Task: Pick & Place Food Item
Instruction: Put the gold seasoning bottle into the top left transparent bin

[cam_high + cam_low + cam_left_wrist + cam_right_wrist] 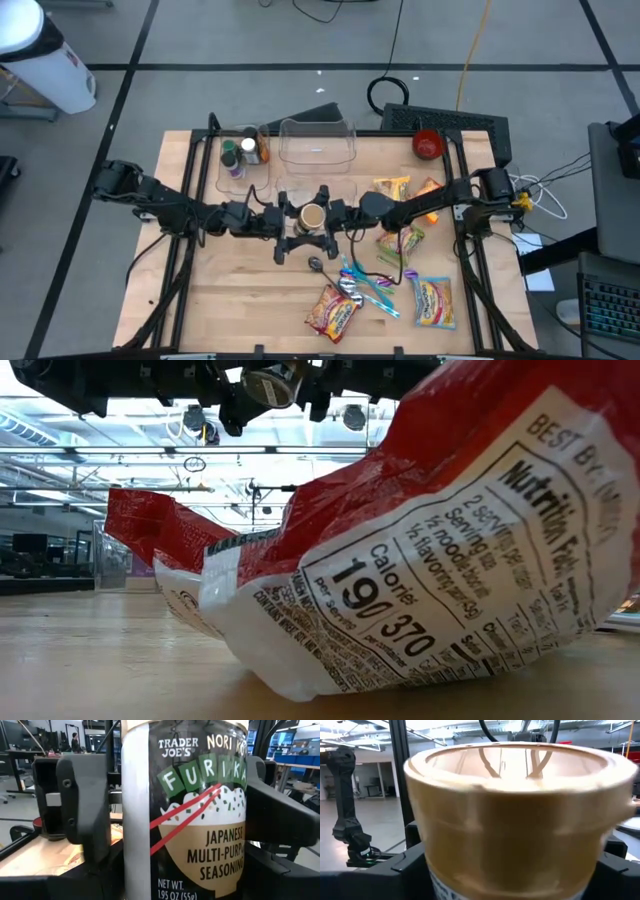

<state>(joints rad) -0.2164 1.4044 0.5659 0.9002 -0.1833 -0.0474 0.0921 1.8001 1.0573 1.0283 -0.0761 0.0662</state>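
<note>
2 grippers on 1 seasoning jar (312,216) above table (200,290) centre | left gripper (283,218) fingers clamped on jar sides | right gripper (335,214) fingers flanking lid end, grip unclear | lifted, likely mid-handover | placing left, maybe clear bin (318,143)

A grey floor (250,40) with dark seam lines surrounds the wooden table (240,300). At 10 o'clock from the table stands a white cylinder (45,55). At 12 o'clock a black cable (395,40) and a yellow cable (475,45) run across the floor. At 3 o'clock sits a dark desk (610,210) with a keyboard (610,305). Seen level across the table, the room has a high ceiling of bright lights and beams (120,430), with desks and monitors (30,550) far back.
</note>
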